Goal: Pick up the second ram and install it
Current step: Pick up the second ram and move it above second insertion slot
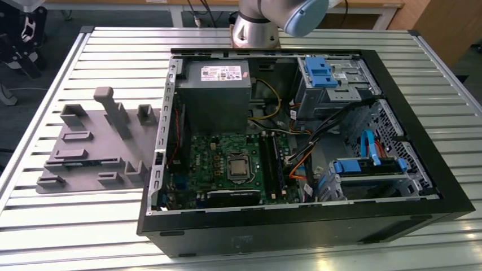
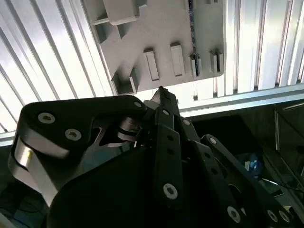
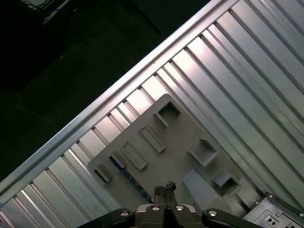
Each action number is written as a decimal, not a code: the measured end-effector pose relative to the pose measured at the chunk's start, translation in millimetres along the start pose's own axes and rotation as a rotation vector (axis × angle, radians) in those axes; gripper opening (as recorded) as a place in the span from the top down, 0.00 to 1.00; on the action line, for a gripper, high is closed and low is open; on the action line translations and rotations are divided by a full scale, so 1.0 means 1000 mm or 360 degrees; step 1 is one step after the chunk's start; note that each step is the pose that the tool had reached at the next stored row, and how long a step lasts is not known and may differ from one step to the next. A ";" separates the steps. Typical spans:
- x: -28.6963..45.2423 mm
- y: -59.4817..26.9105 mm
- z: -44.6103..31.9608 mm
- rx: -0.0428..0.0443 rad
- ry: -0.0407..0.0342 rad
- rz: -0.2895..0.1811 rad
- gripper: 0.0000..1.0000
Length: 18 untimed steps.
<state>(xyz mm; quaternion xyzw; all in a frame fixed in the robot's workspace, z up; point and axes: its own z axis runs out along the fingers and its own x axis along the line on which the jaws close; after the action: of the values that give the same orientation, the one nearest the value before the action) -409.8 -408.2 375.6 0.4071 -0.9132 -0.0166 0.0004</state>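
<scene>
One gripper is at work here. In the first wrist view its two fingers are pressed together with nothing between them. It hangs high over the grey tray. The second ram stands on its thin edge in a tray slot, below the hand and a little to one side of the fingertips. Its long side runs along one tray edge.

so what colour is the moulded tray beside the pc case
Plain grey all over. The tray shows best in the exterior view.
</scene>
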 end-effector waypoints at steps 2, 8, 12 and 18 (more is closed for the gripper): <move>0.0001 0.0000 0.0001 0.0000 0.0002 -0.0039 0.89; 0.0002 0.0002 0.0003 0.0001 0.0008 -0.0156 0.89; 0.0003 0.0003 0.0005 0.0001 0.0012 -0.0232 0.89; 0.0004 0.0004 0.0008 0.0003 0.0019 -0.0351 0.89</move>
<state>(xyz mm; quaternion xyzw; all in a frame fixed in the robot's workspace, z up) -410.4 -408.2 374.8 0.5052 -0.8629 -0.0133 0.0037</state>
